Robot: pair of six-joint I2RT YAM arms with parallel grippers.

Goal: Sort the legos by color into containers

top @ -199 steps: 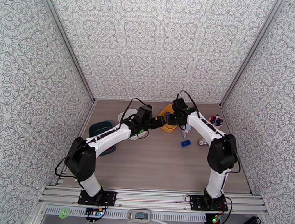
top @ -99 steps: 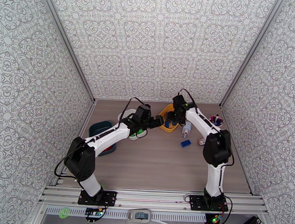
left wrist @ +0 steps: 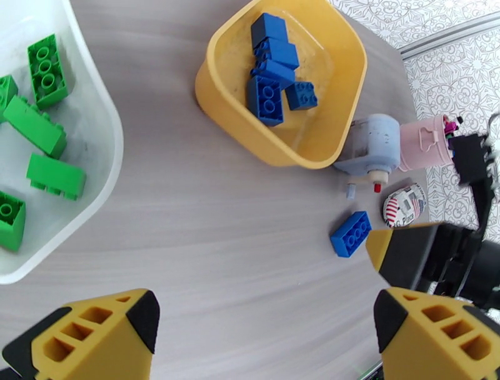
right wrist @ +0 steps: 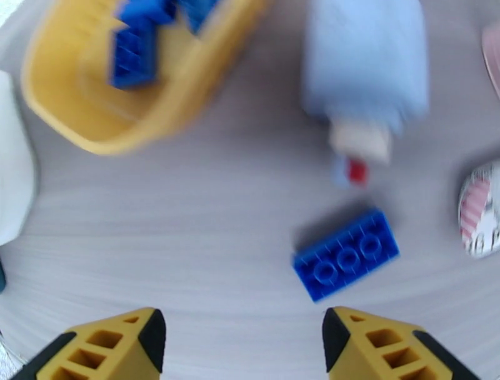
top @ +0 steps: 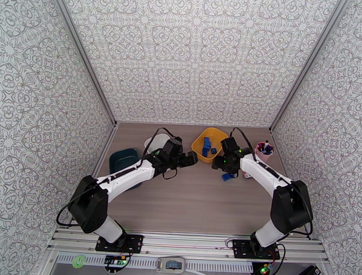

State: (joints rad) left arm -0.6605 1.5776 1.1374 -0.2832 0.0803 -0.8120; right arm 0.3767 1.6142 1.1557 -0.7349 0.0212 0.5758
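- Right hand [right wrist: 244, 337] off the yellow tray [left wrist: 215, 94] now instead of over it, jaws partway apart, nothing held; reads like a fresh drop-off onto the blue legos [left wrist: 269, 100] in there.
- Hovers over a loose blue lego [right wrist: 345, 254] flat on the desk [left wrist: 219, 237], just on the tray's near side. Next pick, probably.
- Left hand [left wrist: 264, 315] wide and empty, pulled back left of the tray.

Left wrist view, sorting state.
You saw blue legos [left wrist: 270, 100] in the yellow tray [left wrist: 215, 87], green legos [left wrist: 44, 72] in the white tray [left wrist: 109, 137], and one loose blue brick [left wrist: 351, 233] on the table [left wrist: 219, 237] near the bottle [left wrist: 370, 147].
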